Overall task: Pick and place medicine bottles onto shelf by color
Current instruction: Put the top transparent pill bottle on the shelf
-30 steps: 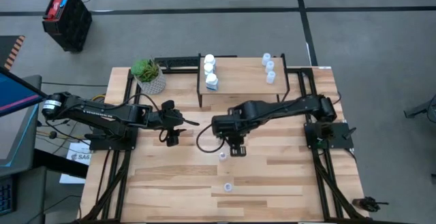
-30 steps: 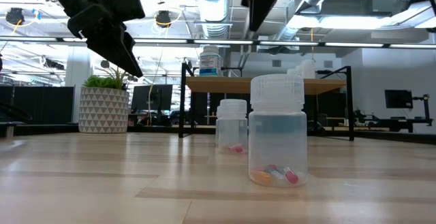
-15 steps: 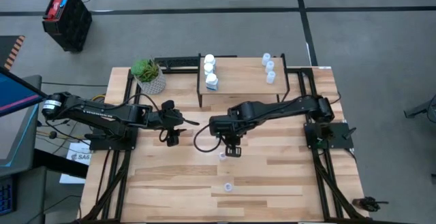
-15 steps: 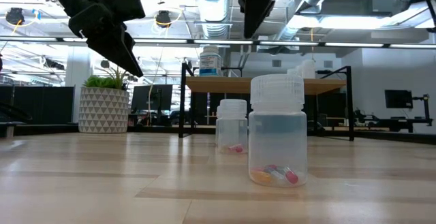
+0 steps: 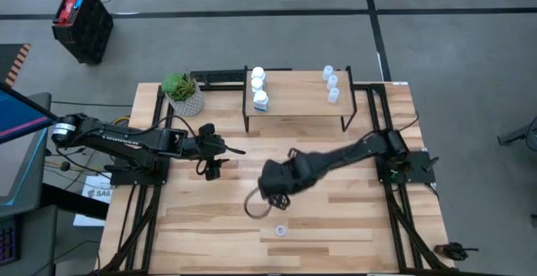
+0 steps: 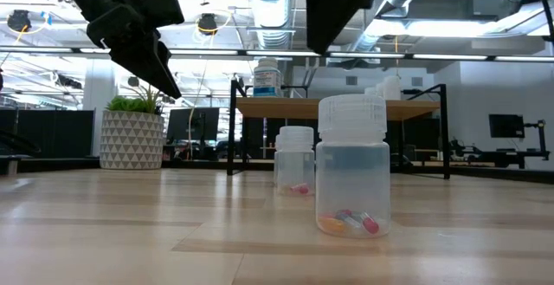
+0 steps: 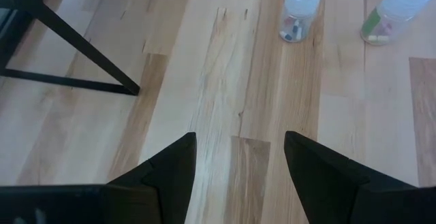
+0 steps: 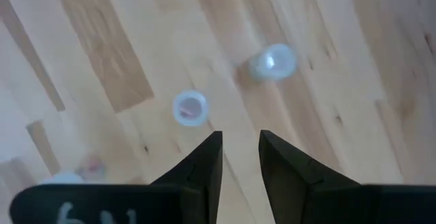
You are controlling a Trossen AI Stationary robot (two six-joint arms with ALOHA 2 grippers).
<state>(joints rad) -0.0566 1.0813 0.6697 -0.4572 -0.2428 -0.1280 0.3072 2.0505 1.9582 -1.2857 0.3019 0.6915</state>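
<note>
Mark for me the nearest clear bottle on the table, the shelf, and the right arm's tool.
Nearest clear plastic medicine bottle with pills (image 6: 352, 177): low view, middle of its body.
Low light-wood shelf with black legs (image 5: 298, 98): high view, bare top.
Right tool (image 8: 240, 157): right wrist view, between its fingertips.

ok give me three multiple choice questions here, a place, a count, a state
1. The white bottles stand on the shelf at the end: A nearest the plant pot; B farthest from it; C middle.
2. Bottles on the shelf: A four; B six; C eight.
3. The right arm has its jaws: A shut on a bottle; B open, empty; C resting on the shelf.
Answers: A, the high view shows them at the pot's end; B, three white plus three clear bottles; B, its wrist view shows bare table between the jaws.
</note>
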